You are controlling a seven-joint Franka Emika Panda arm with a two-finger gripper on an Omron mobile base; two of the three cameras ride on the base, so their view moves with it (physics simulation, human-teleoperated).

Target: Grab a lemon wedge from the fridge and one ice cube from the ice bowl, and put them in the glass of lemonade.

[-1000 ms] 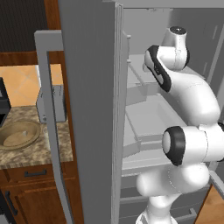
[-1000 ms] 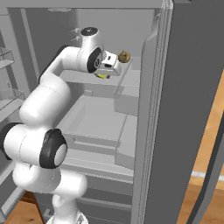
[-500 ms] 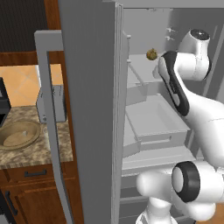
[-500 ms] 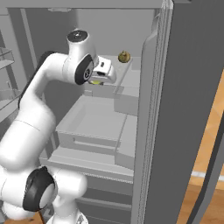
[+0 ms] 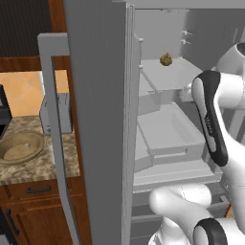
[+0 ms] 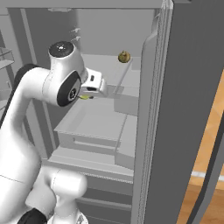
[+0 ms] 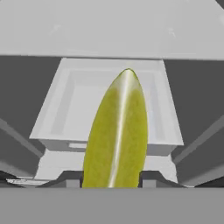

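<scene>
Yellow-green lemon wedge (image 7: 117, 135), grey fridge (image 5: 98, 95), tan ice bowl (image 5: 19, 146)

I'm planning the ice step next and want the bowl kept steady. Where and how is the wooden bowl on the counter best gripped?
Grip the ice bowl by its rim, coming from above with one finger inside and one outside. It is wide, shallow and upright on the counter, so the thin raised edge is likely the only part a narrow gripper spans. The near rim, away from the toaster, looks easiest.

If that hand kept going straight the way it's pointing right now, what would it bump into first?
Probably the open white drawer in the fridge: the hand, shut on the lemon wedge, looks down into it. The wedge tip would touch first; depth is unclear.
</scene>
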